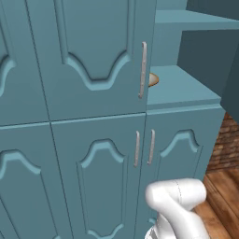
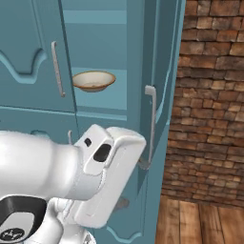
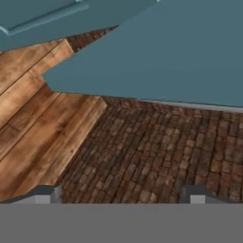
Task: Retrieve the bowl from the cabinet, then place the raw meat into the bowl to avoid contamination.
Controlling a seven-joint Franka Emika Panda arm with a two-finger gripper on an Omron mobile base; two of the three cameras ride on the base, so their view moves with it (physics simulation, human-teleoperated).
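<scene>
Bowl on open cabinet shelf, up & left of gripper; fingertips wide apart, holding nothing; facing brick wall.

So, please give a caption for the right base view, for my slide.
Tan bowl resting on a shelf of the opened teal cabinet, robot arm in front.

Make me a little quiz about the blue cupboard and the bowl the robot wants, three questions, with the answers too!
1. True or false: the bowl sits on a cabinet shelf.
2. The cabinet door in front of the bowl is: A) open B) closed
3. Fill in: the wall beside the cabinet is made of ____.

Key: 1 true. 2 A. 3 brick.
</scene>
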